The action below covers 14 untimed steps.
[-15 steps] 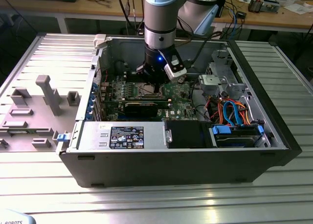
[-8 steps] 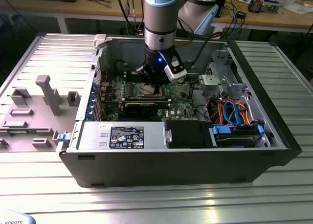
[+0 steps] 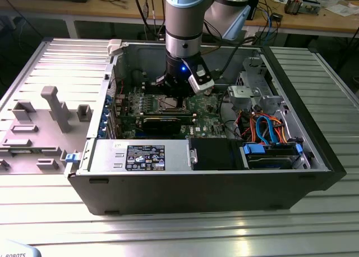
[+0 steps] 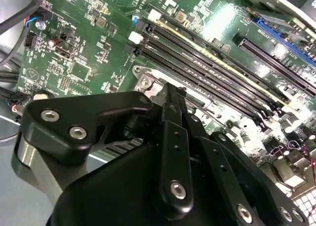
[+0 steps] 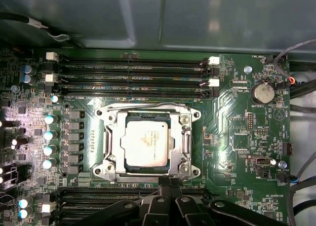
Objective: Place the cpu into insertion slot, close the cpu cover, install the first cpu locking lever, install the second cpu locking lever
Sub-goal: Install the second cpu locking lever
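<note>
In the first wrist view the cpu [image 5: 146,143], a small flat square chip with a pale silver-grey top, sits at the frame's centre inside the insertion slot [image 5: 146,143], the square metal-rimmed socket in the green circuit board [image 5: 232,137]. The thin silver frame of the cpu cover [image 5: 183,137] lies down around the chip, which shows through its window.

The black gripper [image 5: 165,180] hangs at the lower middle of that frame, just beside the socket's near edge, its fingers pressed together and holding nothing.

In the exterior view the arm stands over the open grey computer case [image 3: 314,150], gripper [image 3: 178,94] low above the board.

Judging from this, lever work wants a slow, square approach, keeping the fingertips off the chip's top and the long black memory slots [image 5: 133,78].
</note>
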Each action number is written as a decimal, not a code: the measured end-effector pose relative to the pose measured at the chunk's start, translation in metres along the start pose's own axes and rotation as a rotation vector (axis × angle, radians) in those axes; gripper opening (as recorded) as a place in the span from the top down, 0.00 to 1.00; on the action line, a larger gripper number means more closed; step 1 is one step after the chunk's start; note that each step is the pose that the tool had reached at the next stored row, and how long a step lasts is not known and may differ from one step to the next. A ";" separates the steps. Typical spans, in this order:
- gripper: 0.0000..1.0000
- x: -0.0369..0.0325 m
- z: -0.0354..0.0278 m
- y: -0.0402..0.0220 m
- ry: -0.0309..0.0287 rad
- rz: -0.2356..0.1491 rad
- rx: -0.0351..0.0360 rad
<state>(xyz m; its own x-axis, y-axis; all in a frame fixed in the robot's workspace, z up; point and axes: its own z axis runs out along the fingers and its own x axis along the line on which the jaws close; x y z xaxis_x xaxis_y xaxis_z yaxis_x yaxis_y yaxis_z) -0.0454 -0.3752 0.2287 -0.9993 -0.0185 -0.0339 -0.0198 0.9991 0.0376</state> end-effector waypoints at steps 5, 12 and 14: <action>0.89 0.0000 0.0000 -0.0004 0.0000 0.000 0.0000; 0.89 0.0000 0.0000 -0.0005 0.0000 0.000 0.0000; 0.89 -0.0001 -0.0024 -0.0005 0.0000 0.000 0.0000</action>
<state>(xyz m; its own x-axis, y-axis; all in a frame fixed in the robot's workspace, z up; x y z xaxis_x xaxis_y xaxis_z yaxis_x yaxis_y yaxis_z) -0.0454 -0.3758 0.2310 -0.9993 -0.0185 -0.0340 -0.0198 0.9991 0.0376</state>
